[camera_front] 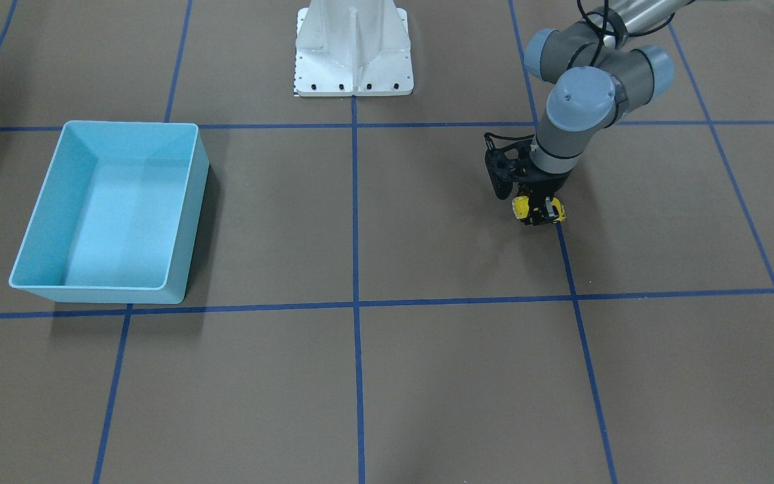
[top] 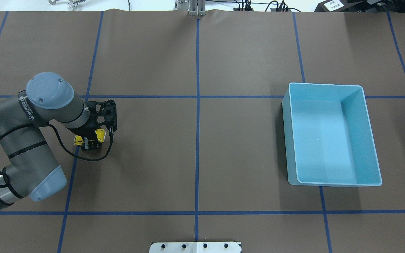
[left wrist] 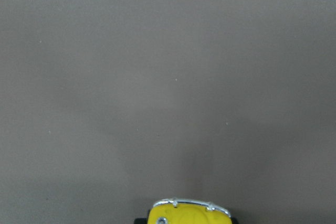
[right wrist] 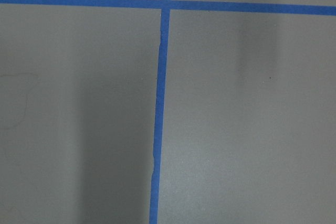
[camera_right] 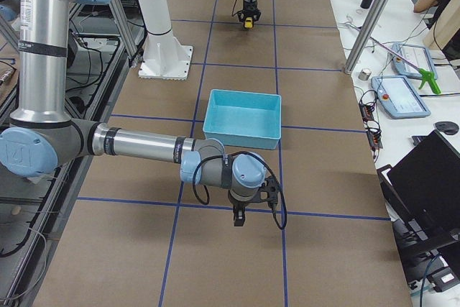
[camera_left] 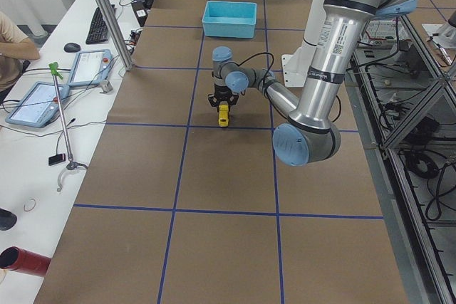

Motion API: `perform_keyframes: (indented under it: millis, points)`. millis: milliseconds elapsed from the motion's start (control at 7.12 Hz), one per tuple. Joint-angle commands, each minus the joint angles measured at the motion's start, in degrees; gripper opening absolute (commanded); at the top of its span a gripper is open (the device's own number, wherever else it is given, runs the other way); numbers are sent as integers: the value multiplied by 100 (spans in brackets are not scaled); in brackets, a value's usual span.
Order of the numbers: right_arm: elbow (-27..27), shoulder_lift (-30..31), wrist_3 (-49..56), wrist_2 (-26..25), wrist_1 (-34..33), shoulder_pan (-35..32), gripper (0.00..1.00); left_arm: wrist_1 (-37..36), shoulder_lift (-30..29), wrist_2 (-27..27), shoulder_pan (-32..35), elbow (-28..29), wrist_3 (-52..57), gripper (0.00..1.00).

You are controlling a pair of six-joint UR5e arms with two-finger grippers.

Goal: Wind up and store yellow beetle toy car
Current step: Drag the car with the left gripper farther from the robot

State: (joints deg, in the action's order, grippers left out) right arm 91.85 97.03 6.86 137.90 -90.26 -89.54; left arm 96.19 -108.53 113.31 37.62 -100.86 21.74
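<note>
The yellow beetle toy car (camera_front: 520, 208) sits low at the table on the robot's left side, by a blue tape line. My left gripper (camera_front: 539, 211) points down over it with its fingers closed across the car's body. From overhead, the car (top: 100, 134) sticks out on both sides of the gripper (top: 89, 142). The left wrist view shows only the car's yellow end (left wrist: 189, 214) with a chrome bumper at the bottom edge. My right gripper (camera_right: 238, 219) shows only in the exterior right view, hanging above the table; I cannot tell if it is open or shut.
The light-blue bin (top: 286, 140) stands empty on the robot's right half of the table; it also shows in the front-facing view (camera_front: 185, 222). The robot's white base plate (camera_front: 353, 84) is at the table's near edge. Blue tape lines grid the brown table.
</note>
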Motion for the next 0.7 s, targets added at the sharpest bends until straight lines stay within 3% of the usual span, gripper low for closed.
perform_keyframes:
  millis: [0, 562]
  points:
    - [-9, 0, -9, 0, 0, 7, 100, 5, 24, 24, -9, 93, 50, 0]
    - [-18, 0, 0, 17, 0, -2, 100, 172, 16, 42, -17, 93, 233, 0]
